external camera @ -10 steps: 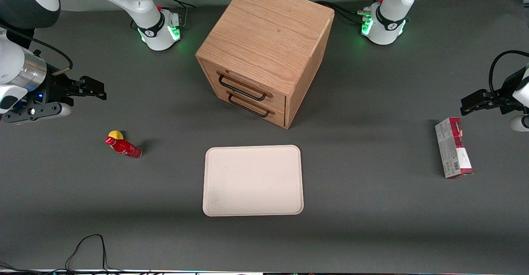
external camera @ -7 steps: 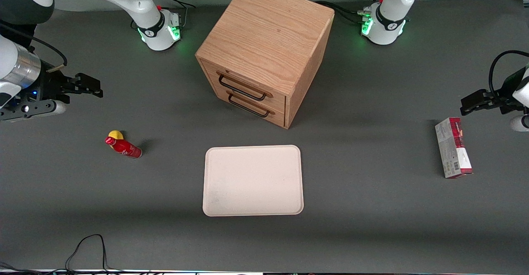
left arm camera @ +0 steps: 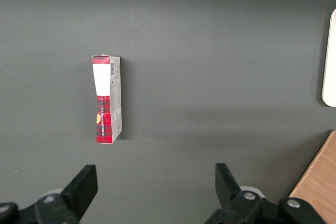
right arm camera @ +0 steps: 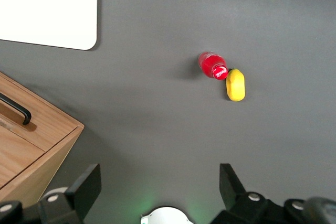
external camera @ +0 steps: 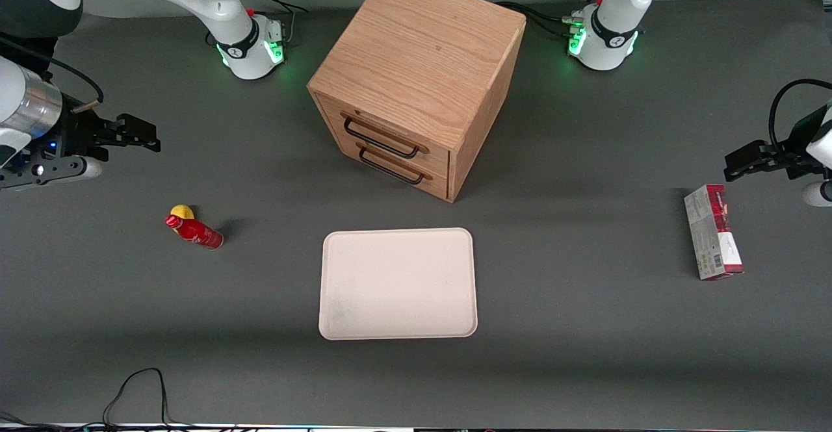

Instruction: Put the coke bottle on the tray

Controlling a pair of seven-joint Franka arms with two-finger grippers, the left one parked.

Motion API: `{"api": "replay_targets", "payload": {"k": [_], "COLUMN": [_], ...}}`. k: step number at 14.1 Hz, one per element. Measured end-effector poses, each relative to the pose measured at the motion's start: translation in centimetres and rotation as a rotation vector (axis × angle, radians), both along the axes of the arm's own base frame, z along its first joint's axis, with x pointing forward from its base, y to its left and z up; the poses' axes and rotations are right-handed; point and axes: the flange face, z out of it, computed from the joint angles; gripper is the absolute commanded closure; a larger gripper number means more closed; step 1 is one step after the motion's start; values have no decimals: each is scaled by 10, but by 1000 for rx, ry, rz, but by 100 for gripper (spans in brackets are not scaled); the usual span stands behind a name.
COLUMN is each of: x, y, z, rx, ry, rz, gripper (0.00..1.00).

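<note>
- Front view: a grey table holds a flat cream-beige rectangular tray point(external camera: 398, 283) near the front camera, with a wooden two-drawer cabinet point(external camera: 416, 81) farther from the camera. The small red coke bottle point(external camera: 194, 230) lies on the table toward the working arm's end, well apart from the tray, a small yellow rounded object point(external camera: 182, 211) touching it by the cap. The black two-finger gripper point(external camera: 140, 134) hangs above the table, farther from the camera than the bottle, holding nothing. A red-and-grey rectangular carton point(external camera: 712, 231) lies toward the parked arm's end.
- Left wrist view: the carton point(left arm camera: 107, 99) on bare table, a sliver of the tray's rim point(left arm camera: 330, 61) and a corner of the cabinet.
- Right wrist view: the gripper's fingers point(right arm camera: 85, 184) are spread wide apart, well clear of the bottle point(right arm camera: 212, 64), yellow object point(right arm camera: 235, 84) and tray corner point(right arm camera: 79, 19).
- Judgement: the gripper is drawing back from the bottle, no grasp yet. Next, the gripper should draw farther away from the bottle.
</note>
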Motion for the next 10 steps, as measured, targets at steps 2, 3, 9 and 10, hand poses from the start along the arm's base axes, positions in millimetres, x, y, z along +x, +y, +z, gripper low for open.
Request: {"api": "replay_targets", "payload": {"k": [2, 3, 9, 10], "x": [0, 1, 1, 1], "y": [0, -1, -24, -34], "z": [4, 6, 4, 2], "rx": [-1, -1, -4, -4], "ry": [1, 4, 34, 42], "rz": [0, -2, -45, -62], "gripper": [0, 0, 0, 0]}}
